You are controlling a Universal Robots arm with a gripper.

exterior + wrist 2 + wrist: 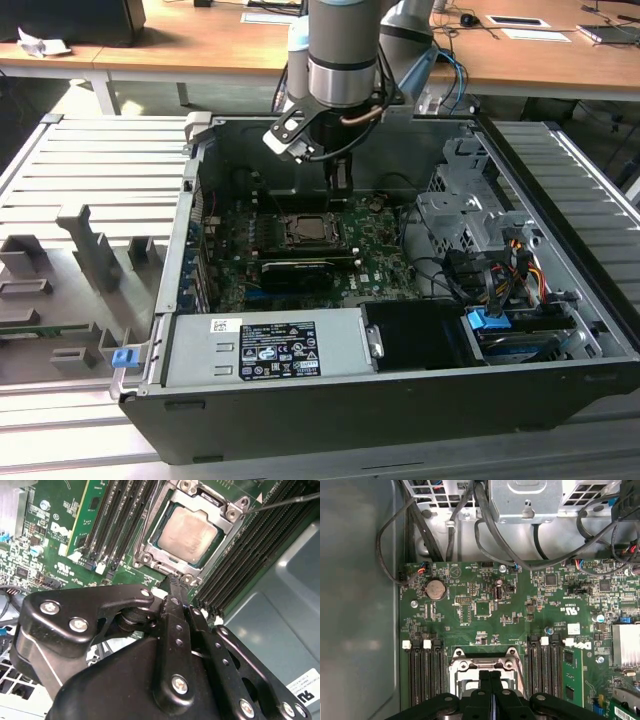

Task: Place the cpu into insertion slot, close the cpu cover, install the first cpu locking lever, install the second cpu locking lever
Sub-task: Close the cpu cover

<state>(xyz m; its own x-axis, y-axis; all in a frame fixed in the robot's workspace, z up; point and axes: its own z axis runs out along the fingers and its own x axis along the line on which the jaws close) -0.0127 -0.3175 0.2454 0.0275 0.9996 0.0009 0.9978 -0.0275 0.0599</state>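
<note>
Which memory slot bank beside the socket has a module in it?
The bank away from the case wall: a green module stands in its outermost slot. The wall-side bank holds only empty black slots.

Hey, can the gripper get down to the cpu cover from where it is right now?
Probably yes. The gripper, fingers shut, hangs just above the cpu cover, which lies flat around the cpu, with nothing between them. The memory slots on either side sit low and leave the way free.
</note>
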